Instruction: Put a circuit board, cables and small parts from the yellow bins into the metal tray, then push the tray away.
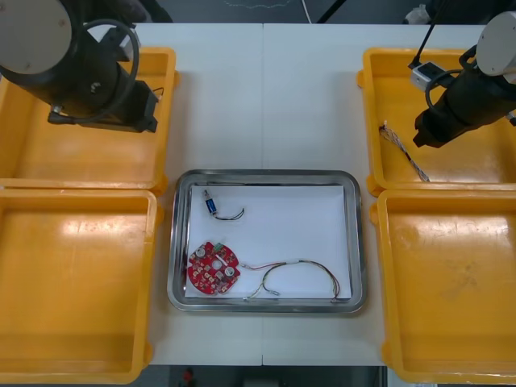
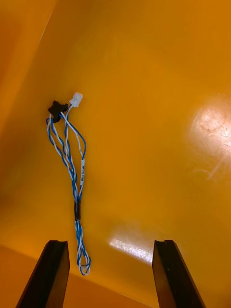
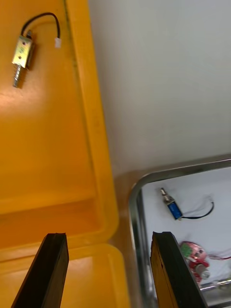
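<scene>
Round red circuit board lies in the white-lined metal tray, front view; right wrist view, right gripper, fingers spread, over a twisted blue and white cable in a yellow bin; left wrist view, left gripper, fingers apart, above another yellow bin's rim

Light bench carries four yellow bins and a metal tray between them. Right end effector hangs over far right bin; left end effector over far left bin corner, just beside tray.
</scene>
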`<action>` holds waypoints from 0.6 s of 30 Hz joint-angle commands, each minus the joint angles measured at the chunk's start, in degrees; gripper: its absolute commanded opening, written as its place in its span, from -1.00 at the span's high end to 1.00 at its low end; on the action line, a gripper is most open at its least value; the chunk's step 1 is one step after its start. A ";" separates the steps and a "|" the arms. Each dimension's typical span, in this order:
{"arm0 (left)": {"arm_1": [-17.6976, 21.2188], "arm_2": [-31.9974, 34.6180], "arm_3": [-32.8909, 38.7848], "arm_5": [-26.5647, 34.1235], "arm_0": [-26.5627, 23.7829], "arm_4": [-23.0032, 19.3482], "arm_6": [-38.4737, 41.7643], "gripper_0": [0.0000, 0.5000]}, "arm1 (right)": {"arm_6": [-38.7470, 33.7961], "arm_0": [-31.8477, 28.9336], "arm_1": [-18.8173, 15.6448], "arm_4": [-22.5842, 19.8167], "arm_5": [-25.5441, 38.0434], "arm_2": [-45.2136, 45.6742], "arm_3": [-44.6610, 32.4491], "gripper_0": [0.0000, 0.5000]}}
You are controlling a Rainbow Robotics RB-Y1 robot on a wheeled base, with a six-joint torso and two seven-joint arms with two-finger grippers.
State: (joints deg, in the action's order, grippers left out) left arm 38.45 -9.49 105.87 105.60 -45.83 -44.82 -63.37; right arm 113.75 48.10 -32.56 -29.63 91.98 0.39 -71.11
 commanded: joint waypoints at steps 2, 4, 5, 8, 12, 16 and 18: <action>4.62 4.13 -6.02 -5.32 0.13 -1.67 -5.62 -1.00 | 0.86 -0.37 1.71 1.25 -2.51 -1.88 -0.61 -1.00; 4.97 5.01 -8.57 -7.51 0.13 -1.94 -8.96 -1.00 | 1.04 -1.16 2.15 1.42 -3.13 -2.32 -0.61 -1.00; 5.23 5.28 -10.07 -9.01 0.13 -2.03 -10.98 -1.00 | 1.04 -1.51 2.33 1.60 -3.48 -2.41 -0.61 -1.00; 5.67 5.36 -13.58 -14.28 0.13 -2.20 -15.82 -1.00 | 1.39 -2.83 2.68 1.68 -4.71 -2.41 -0.61 -1.00; 5.93 5.36 -18.06 -21.14 0.13 -2.38 -22.15 -1.00 | 1.65 -4.59 2.77 1.68 -6.99 -2.85 -0.61 -1.00; 5.85 5.36 -21.75 -26.32 0.13 -2.47 -28.56 -1.00 | 1.83 -5.91 2.77 1.68 -8.75 -3.73 -0.61 -1.00; 5.85 5.36 -24.39 -29.13 0.13 -2.82 -32.52 -1.00 | 1.92 -6.61 2.94 1.68 -9.89 -3.82 -0.61 -1.00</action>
State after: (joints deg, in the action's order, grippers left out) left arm 41.95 -5.61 83.60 79.78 -45.83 -46.79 -93.44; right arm 113.82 42.73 -30.27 -28.34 83.51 -2.14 -71.01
